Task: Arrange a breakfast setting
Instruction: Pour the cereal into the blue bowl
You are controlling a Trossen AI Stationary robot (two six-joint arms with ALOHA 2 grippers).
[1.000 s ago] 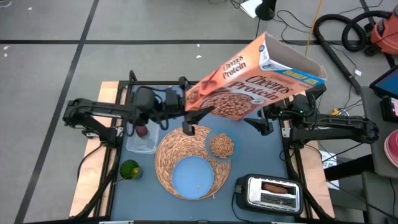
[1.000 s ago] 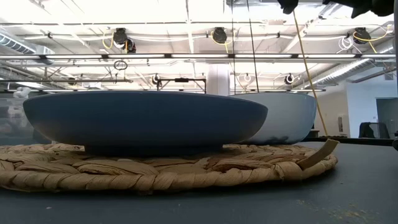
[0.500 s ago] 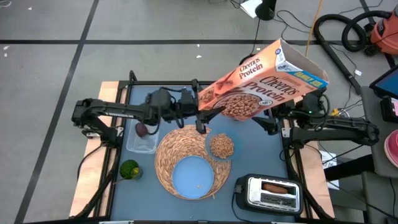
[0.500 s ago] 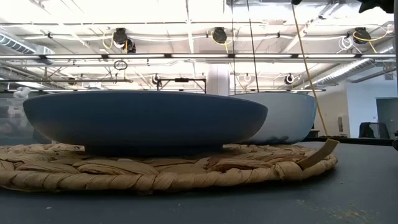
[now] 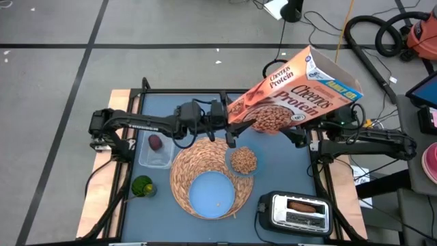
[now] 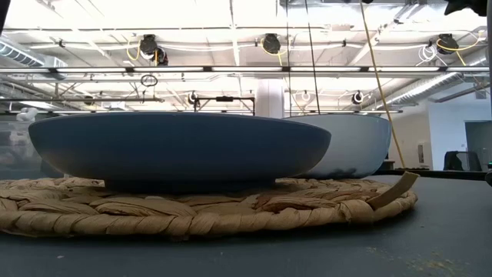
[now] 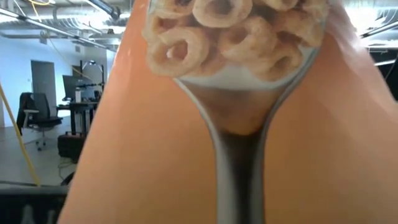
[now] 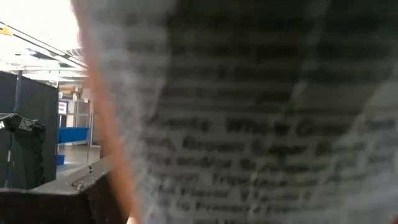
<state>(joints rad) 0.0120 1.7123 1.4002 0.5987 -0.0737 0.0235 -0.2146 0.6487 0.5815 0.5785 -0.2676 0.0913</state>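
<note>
A: While the cereal box [image 5: 293,92] hangs tilted above the far right of the worktop [image 5: 280,171], which arm carries it?

B: The right gripper [image 5: 300,133] sits under its right part, but its fingers are wide open, so it is not gripping the box. The left gripper [image 5: 231,133] reaches to the box's lower left edge, just beyond the straw placemat [image 5: 183,171]; I cannot tell its fingers' state, so I cannot confirm that the left arm carries it.

A: And the rest of the setting?

B: The light-blue plate [image 5: 212,193] lies on the near part of the placemat. The small bowl [image 5: 242,160], filled with cereal, rests on the placemat's right edge. A dark-red item [image 5: 156,142] lies in a clear container [image 5: 156,154] at left. The toaster [image 5: 297,210] stands near right.
</note>
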